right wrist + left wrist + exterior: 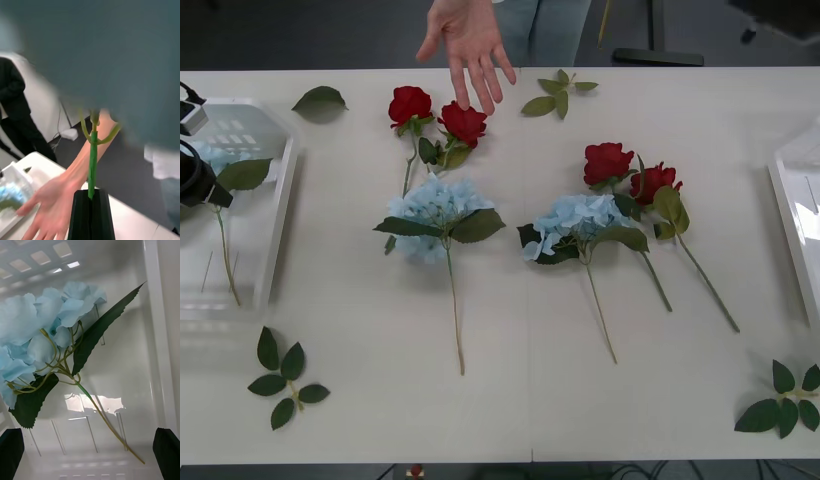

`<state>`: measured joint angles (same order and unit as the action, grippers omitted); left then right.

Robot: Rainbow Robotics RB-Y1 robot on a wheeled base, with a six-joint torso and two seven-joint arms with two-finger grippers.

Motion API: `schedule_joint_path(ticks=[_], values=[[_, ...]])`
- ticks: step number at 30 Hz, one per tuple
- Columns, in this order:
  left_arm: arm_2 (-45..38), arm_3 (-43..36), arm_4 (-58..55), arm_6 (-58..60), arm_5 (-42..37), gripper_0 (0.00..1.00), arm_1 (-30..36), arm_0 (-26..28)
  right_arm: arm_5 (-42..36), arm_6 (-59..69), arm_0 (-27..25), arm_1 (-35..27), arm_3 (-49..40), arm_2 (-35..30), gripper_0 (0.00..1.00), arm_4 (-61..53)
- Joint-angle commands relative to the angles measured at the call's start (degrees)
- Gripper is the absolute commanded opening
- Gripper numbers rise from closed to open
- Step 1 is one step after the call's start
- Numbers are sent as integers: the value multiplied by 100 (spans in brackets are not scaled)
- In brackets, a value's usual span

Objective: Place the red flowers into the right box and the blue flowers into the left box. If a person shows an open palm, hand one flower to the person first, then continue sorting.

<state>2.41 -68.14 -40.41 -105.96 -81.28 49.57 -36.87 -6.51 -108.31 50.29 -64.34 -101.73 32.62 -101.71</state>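
No text, label, brand, number or sign can be read anywhere in these views. The left box (157, 333) bears only faint line marks, not writing.

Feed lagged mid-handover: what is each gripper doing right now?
Left gripper: open, above the pale blue hydrangea flower lying in the white translucent plastic left box.
Right gripper: shut on a thin green flower stem, near the person's open hand.
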Motion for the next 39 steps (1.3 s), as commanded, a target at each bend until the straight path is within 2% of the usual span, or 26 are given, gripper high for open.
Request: schedule_joint_path(ticks=[1, 15, 36, 37, 38, 39], values=[[-39, -76, -20, -91, 42, 100, 167, -180, 45, 90, 623, 546, 619, 69, 0, 99], [-39, -76, -20, -91, 42, 100, 167, -180, 326, 38, 2284, 1952, 3036, 1352, 0, 292], [-39, -76, -20, -91, 42, 100, 167, -180, 326, 38, 2354, 2189, 3264, 1361, 0, 275], [-39, -76, -20, -91, 42, 100, 167, -180, 326, 38, 2354, 2189, 3264, 1361, 32, 275], [-39, -76, -20, -91, 42, 100, 167, -180, 326, 38, 2354, 2189, 3264, 1361, 76, 275], [-39, -76, -20, -91, 42, 100, 167, -180, 326, 38, 2354, 2189, 3264, 1361, 100, 275]])
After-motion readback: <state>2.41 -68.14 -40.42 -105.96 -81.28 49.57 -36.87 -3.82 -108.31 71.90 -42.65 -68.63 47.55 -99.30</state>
